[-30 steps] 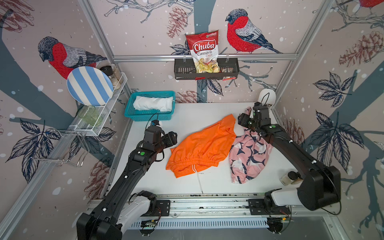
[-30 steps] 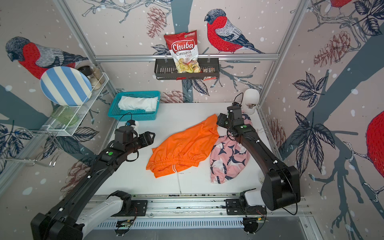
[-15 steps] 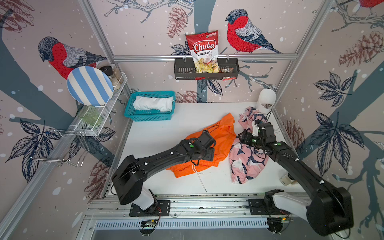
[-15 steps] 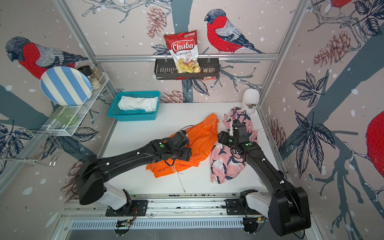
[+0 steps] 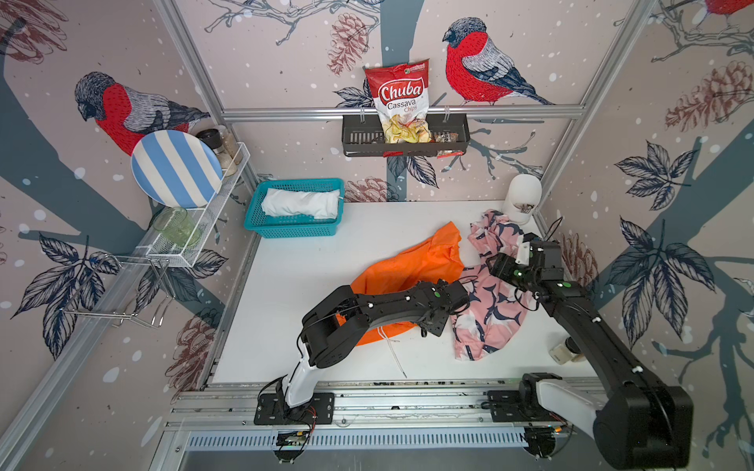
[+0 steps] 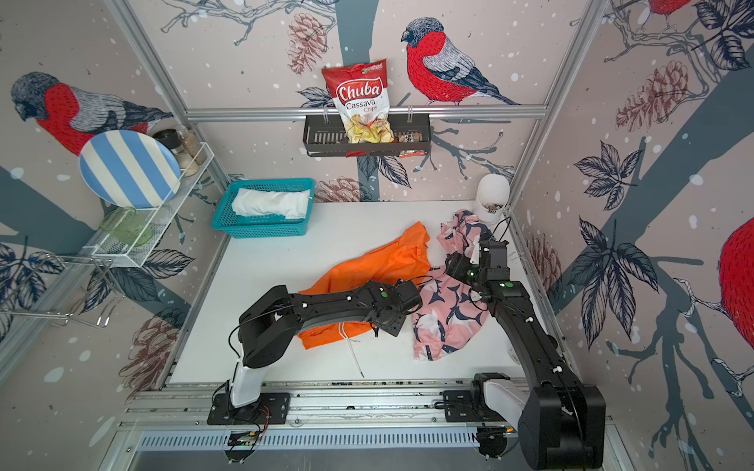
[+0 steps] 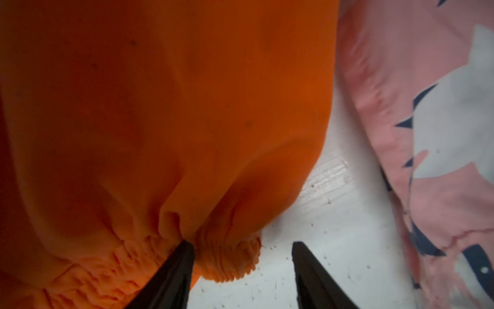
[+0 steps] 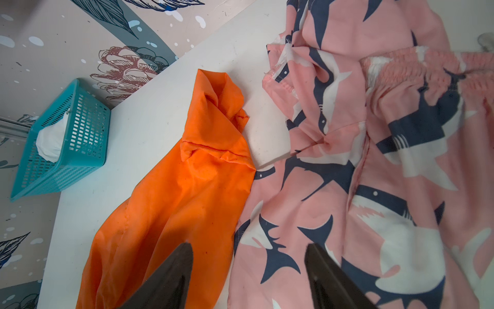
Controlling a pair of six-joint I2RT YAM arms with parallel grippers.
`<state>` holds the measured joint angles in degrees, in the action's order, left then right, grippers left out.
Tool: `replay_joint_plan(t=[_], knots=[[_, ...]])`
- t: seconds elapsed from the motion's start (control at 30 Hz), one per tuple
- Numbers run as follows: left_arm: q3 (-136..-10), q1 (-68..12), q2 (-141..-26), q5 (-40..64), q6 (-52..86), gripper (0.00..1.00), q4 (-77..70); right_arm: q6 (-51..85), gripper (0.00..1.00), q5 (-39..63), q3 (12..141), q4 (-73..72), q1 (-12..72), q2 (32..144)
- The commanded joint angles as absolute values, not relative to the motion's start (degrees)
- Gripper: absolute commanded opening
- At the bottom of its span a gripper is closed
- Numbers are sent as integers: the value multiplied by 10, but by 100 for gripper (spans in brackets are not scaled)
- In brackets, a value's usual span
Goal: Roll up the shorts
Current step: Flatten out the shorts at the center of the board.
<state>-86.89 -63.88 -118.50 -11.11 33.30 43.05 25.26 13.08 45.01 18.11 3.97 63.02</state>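
Bright orange shorts (image 5: 412, 265) (image 6: 379, 261) lie spread mid-table, and pink patterned shorts (image 5: 489, 314) (image 6: 449, 314) lie just right of them. White shorts (image 5: 302, 204) (image 6: 271, 203) sit bunched in the teal basket (image 5: 291, 232). My left gripper (image 7: 242, 244) (image 5: 430, 330) is low at the orange shorts' (image 7: 187, 107) near right corner. Its jaws are open, with the gathered waistband corner between them and touching one finger. My right gripper (image 8: 248, 244) (image 5: 495, 265) hovers open over the seam where orange (image 8: 181, 200) meets pink (image 8: 347, 160), holding nothing.
A white drawstring (image 5: 393, 352) trails from the orange shorts toward the front rail. A white jar (image 5: 524, 195) stands at the back right corner. A chip bag (image 5: 402, 102) sits in the wall rack, and a striped plate (image 5: 175, 167) on the left wire shelf.
My left arm swung from the table's left side across the orange shorts to their near right corner, and its jaws narrowed. My right gripper moved nearer, over the pink shorts.
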Motion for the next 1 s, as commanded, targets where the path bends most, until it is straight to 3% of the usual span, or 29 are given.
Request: replay_joint_plan(t=[0.0, 0.17, 0.27, 0.47, 0.73, 0.83, 0.97], knots=[[-878, -641, -1206, -122, 318, 51, 460, 242, 71, 143, 457, 184, 36, 626], [-861, -641, -1178, -144, 326, 19, 464, 249, 68, 152, 466, 177, 36, 627], [-842, -641, -1119, -169, 333, 11, 463, 256, 66, 156, 471, 164, 46, 637], [-786, -625, -973, -179, 340, 7, 454, 257, 65, 149, 511, 152, 104, 703], [-682, -543, -811, -176, 326, 6, 445, 244, 67, 136, 601, 146, 174, 839], [-658, -523, -793, -171, 310, 6, 454, 196, 75, 61, 660, 198, 222, 896], [-616, -519, -786, -129, 306, 5, 431, 110, 87, -121, 748, 287, 306, 980]])
